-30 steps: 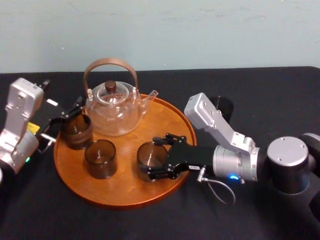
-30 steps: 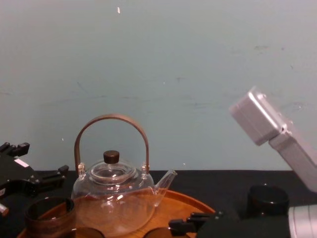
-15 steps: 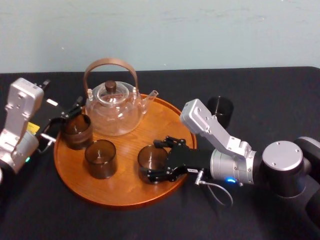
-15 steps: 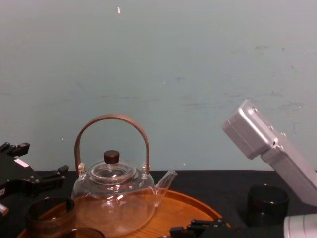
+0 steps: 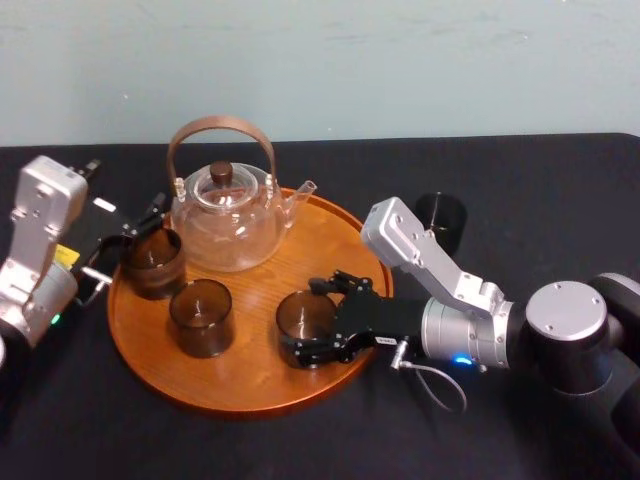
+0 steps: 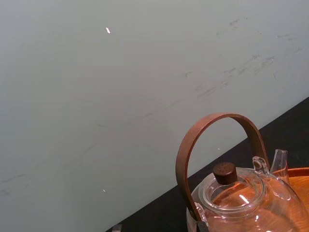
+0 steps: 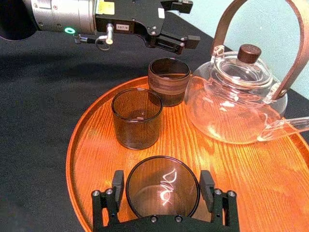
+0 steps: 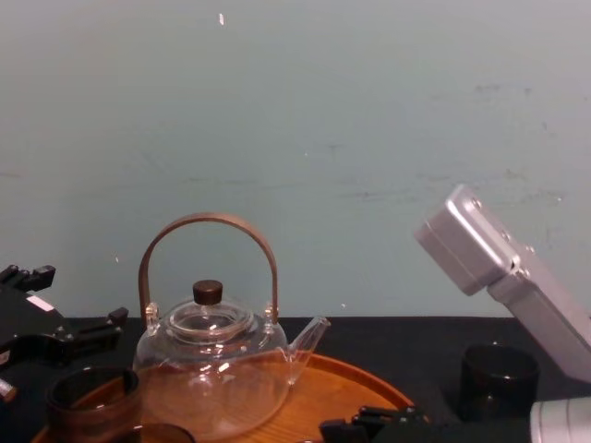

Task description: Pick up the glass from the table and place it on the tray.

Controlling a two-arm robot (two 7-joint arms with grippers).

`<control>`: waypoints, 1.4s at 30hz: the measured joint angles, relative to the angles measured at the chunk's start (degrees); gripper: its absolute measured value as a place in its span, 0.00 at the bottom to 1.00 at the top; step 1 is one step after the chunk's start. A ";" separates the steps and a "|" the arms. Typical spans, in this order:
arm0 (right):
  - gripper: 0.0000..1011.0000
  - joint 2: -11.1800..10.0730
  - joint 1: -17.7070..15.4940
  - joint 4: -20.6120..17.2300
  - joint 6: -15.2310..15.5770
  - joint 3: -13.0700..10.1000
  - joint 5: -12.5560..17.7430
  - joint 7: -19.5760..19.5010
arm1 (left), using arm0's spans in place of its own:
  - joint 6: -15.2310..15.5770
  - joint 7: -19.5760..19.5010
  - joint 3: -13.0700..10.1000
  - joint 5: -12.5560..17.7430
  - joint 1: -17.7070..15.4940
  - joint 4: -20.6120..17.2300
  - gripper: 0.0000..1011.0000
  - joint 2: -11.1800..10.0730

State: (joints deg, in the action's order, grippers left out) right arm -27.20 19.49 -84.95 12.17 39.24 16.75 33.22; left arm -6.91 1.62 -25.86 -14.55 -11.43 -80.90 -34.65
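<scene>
Glass [image 5: 303, 312] now a little lower on the tray [image 5: 240, 385], right gripper [image 5: 306, 322] lowered with it, silver forearm [image 5: 420, 248] shifted left

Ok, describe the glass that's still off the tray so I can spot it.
Start at the round wooden tray with the teapot. Just off its right rim, behind the right arm, a dark glass stands on the black table. Unlike the three glasses on the tray, it stands alone.

Right arm reaches in with elbow raised and forearm low and level. The right gripper [image 5: 303, 318] sits low, fingers [image 7: 117, 187] spread wide. Well ahead of its fingertips and off to one side, the left gripper [image 5: 130, 240] hangs low on the folded left arm, jaws parted.
</scene>
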 joint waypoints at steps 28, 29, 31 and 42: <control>0.99 -1.34 -0.66 -1.13 -1.04 -1.37 1.90 2.25 | 0.00 0.00 0.00 0.00 0.00 0.00 0.99 0.00; 0.99 -1.65 -0.79 -1.35 -1.19 -1.58 2.14 2.51 | 0.00 0.00 0.00 0.00 0.00 0.00 0.99 0.00; 0.99 -2.62 -1.23 -2.20 -1.78 -2.12 3.00 3.38 | 0.00 0.00 0.00 0.00 0.00 0.00 0.99 0.00; 0.99 -7.64 -3.50 -6.64 -4.85 -4.69 6.55 5.82 | 0.00 0.00 0.00 0.00 0.00 0.00 0.99 0.01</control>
State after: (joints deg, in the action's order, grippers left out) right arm -34.84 15.99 -91.59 7.32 34.55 23.30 39.04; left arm -6.91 1.62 -25.86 -14.55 -11.43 -80.90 -34.64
